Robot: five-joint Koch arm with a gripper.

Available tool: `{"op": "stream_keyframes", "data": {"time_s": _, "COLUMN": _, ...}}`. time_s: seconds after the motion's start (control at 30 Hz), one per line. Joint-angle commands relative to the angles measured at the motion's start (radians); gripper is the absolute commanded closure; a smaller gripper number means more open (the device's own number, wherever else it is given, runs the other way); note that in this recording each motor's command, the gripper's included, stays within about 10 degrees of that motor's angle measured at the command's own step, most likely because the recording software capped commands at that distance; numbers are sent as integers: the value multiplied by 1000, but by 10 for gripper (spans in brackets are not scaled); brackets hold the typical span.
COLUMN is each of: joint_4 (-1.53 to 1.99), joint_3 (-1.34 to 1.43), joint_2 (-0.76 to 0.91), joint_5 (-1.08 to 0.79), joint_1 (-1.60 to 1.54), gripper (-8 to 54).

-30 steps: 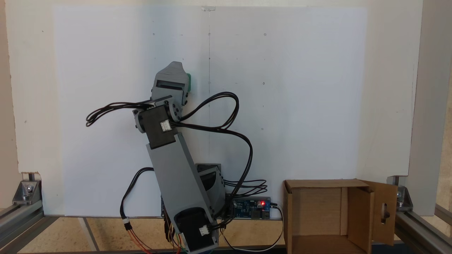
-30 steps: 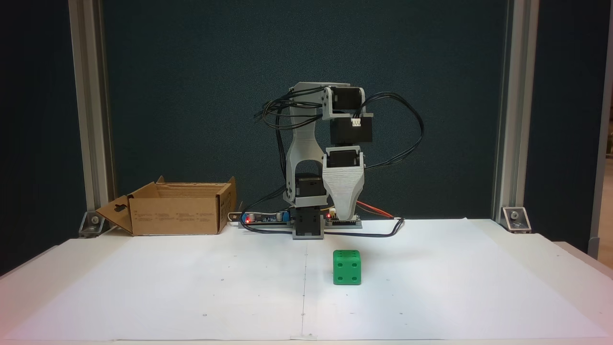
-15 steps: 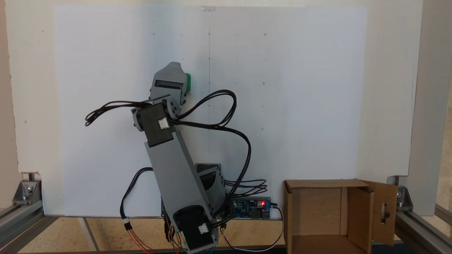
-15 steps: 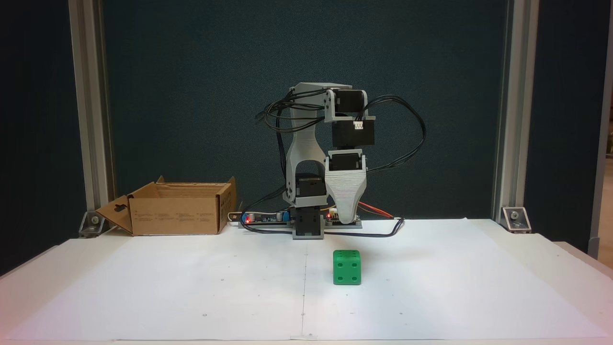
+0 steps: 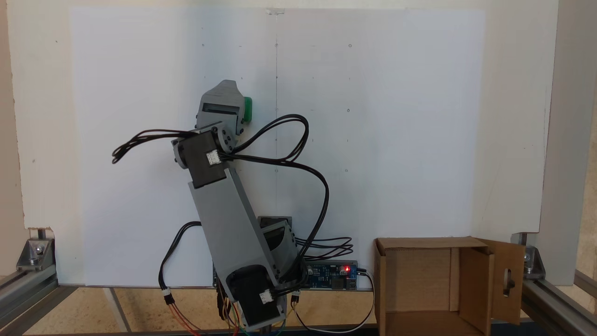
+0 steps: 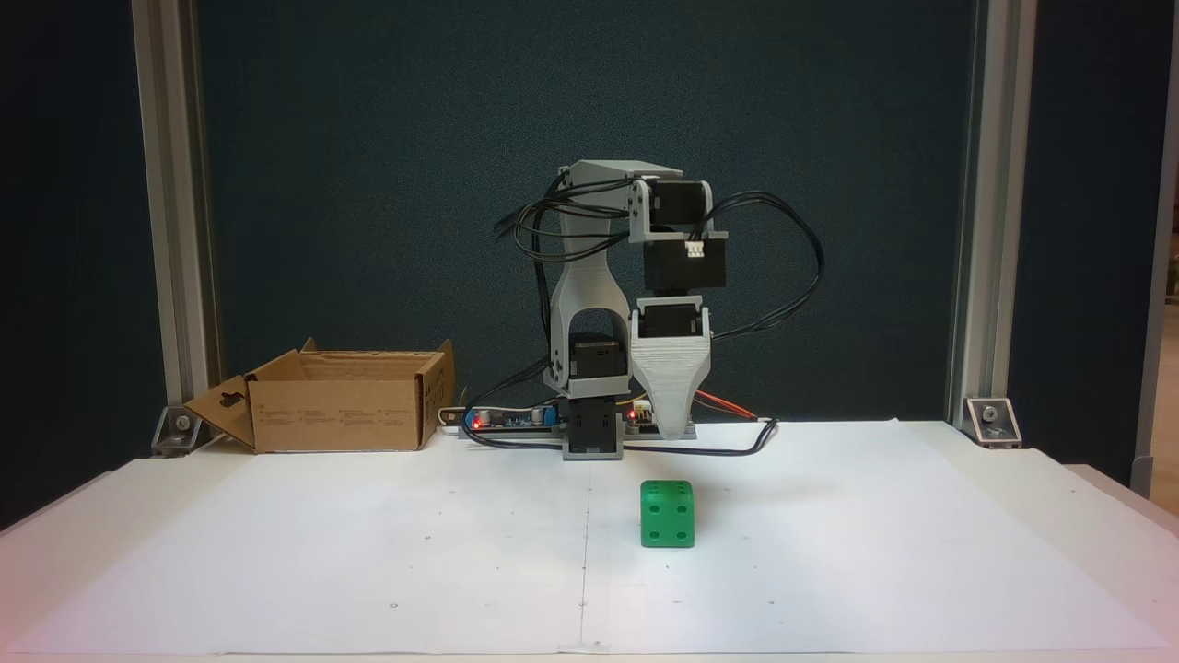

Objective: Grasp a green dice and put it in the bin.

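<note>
The green dice [image 6: 668, 514] sits on the white paper, just right of its centre line. From above, a green sliver of the dice [image 5: 248, 108] pokes out to the right of the gripper. The gripper [image 6: 673, 431] points straight down and hangs above and behind the dice without touching it. Its jaws line up one behind the other, so only one grey tip shows. In the view from above, the gripper [image 5: 223, 101] covers most of the dice. The bin [image 6: 336, 414] is an open brown cardboard box at the back left. In the view from above, the bin [image 5: 426, 243] lies at the lower right.
A circuit board with a red light [image 5: 333, 271] lies beside the arm's base, with black cables looping off the arm [image 5: 298, 154]. Aluminium frame posts [image 6: 175, 230] [image 6: 976, 230] stand at both rear corners. White paper [image 6: 829, 571] covers the table.
The arm has shifted slightly, but the gripper has barely moved. Neither the dice nor the bin has moved.
</note>
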Motion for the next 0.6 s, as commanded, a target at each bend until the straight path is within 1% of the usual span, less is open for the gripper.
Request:
{"op": "stream_keyframes", "data": {"time_s": 0.0, "joint_4": -11, "joint_3": -51, "joint_2": 3, "joint_5": -64, "joint_1": -8, "gripper": 33}}
{"op": "stream_keyframes", "data": {"time_s": 0.3, "joint_4": -20, "joint_3": -51, "joint_2": -69, "joint_5": -64, "joint_1": -8, "gripper": 33}}
{"op": "stream_keyframes", "data": {"time_s": 0.57, "joint_4": -20, "joint_3": -31, "joint_2": -101, "joint_5": -64, "joint_1": 2, "gripper": 33}}
